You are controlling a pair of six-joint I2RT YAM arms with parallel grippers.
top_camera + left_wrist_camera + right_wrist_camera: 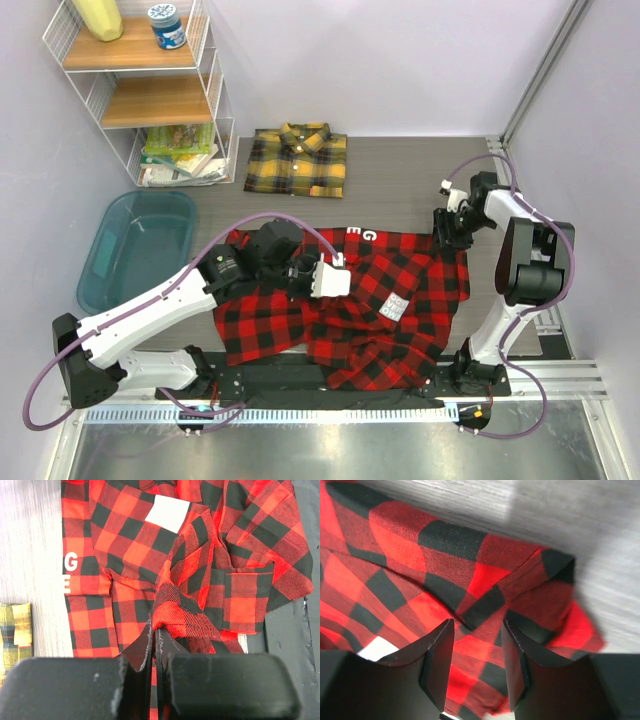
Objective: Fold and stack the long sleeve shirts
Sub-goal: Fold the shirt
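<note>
Risky: left gripper clamped on a skinny fold of red-and-black plaid flannel shirt, right gripper half-open and empty, so it could slip.

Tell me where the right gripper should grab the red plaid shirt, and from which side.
Take the far right corner of the red shirt, from above and the right. Its hemmed edge lies flat on bare table there, clear of the bunched middle, and the open right gripper hangs over it.

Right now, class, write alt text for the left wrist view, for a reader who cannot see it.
The left claw pinches a raised fold of the red-and-black plaid shirt on a grey table. A yellow plaid shirt shows at the left edge.
</note>
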